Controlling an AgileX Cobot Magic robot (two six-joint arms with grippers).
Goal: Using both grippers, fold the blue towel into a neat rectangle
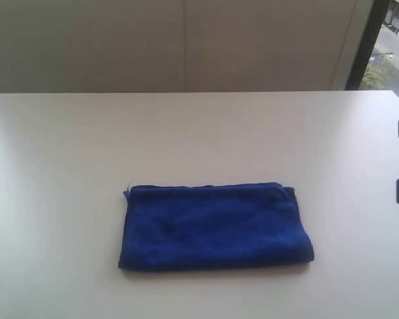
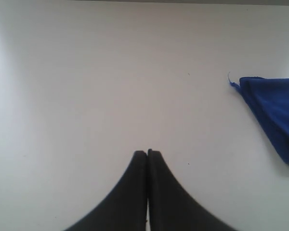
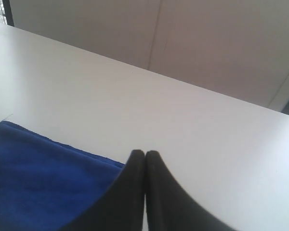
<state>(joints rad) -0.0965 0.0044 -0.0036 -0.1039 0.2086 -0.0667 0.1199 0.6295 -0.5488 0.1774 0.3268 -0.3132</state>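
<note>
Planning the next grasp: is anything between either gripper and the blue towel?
Nothing visible. Only bare table lies between the blue towel and the left gripper, and likewise the right gripper.

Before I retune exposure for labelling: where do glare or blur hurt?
Exterior view: soft, blue towel casts a thin shadow along its near edge. Left wrist view: table washed pale, left gripper blurred. Right wrist view: right gripper blurred.

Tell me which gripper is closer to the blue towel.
The right gripper: in its wrist view the blue towel runs right up beside it, while the left gripper has a stretch of bare table between it and the towel.
</note>
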